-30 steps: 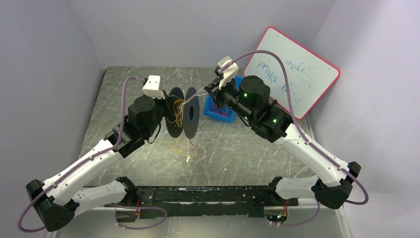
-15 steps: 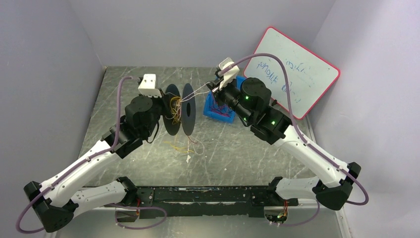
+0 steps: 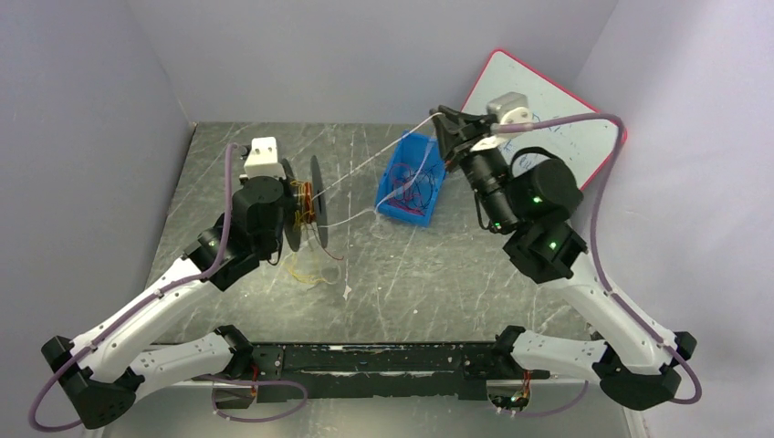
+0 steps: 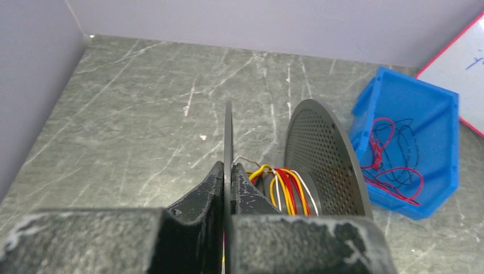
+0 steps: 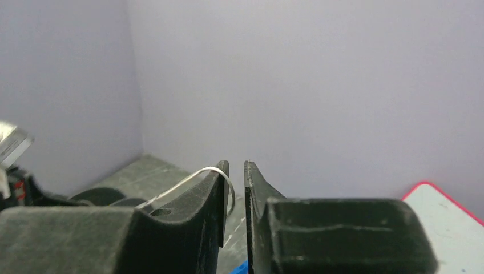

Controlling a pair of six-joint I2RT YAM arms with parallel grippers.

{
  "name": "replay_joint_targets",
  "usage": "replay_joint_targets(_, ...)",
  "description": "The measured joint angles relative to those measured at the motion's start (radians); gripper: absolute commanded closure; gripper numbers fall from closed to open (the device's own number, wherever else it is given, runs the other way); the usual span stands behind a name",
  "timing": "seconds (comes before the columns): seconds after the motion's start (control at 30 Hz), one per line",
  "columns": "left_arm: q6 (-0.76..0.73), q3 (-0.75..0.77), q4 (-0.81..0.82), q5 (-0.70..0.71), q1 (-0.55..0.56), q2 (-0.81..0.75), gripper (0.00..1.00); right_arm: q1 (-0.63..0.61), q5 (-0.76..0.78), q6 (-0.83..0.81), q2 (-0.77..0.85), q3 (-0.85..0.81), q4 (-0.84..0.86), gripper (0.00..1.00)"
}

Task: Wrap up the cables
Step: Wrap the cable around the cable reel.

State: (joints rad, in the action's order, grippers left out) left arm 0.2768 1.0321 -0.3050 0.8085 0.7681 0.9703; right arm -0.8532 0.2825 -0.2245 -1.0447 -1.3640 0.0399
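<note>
one spool (image 3: 317,199) (two discs (image 4: 322,154)), perhaps four cables (image 4: 285,185) wound

We are seeing bare table (image 3: 456,274) lying free between the two arms, in front of the bin (image 3: 411,178). A white cable (image 3: 374,162) is stretching through the air from the spool (image 3: 306,201) to the right gripper (image 3: 445,123), and it is barring any pass across the middle rear. The bin is standing just under that line. Behind it the whiteboard (image 3: 557,96) is leaning on the right wall and closing off the far right corner. Loose cables (image 3: 306,269) are lying just in front of the spool. We are finding the far left corner free, with walls hemming it on two sides.
</note>
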Motion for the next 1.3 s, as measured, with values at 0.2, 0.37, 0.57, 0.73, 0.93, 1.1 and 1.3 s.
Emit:
replay_joint_targets(0.2, -0.018, 0.0, -0.026, 0.053, -0.002, -0.009, 0.93, 0.004, 0.12, -0.058, 0.049, 0.015, 0.089, 0.8)
replay_joint_targets(0.37, -0.032, 0.0, -0.039, 0.079, -0.002, -0.016, 0.93, 0.006, 0.217, -0.117, 0.097, 0.063, 0.126, 0.78)
replay_joint_targets(0.57, -0.046, 0.0, -0.038, 0.09, -0.002, -0.024, 0.93, 0.006, 0.317, -0.191, 0.142, 0.085, 0.126, 0.74)
replay_joint_targets(0.73, -0.054, 0.0, -0.037, 0.087, -0.002, -0.025, 0.93, 0.006, 0.375, -0.226, 0.187, 0.085, 0.113, 0.78)
replay_joint_targets(0.93, -0.095, 0.0, -0.04, -0.003, -0.002, -0.024, 0.93, 0.007, 0.4, -0.241, 0.199, 0.085, 0.101, 1.0)
replay_joint_targets(1.1, -0.135, 0.001, -0.083, -0.119, -0.002, -0.024, 0.93, 0.008, 0.419, -0.275, 0.159, 0.08, 0.097, 1.0)
replay_joint_targets(1.3, -0.2, 0.001, -0.17, -0.307, -0.002, -0.051, 0.93, 0.008, 0.439, -0.329, 0.076, 0.046, 0.113, 1.0)
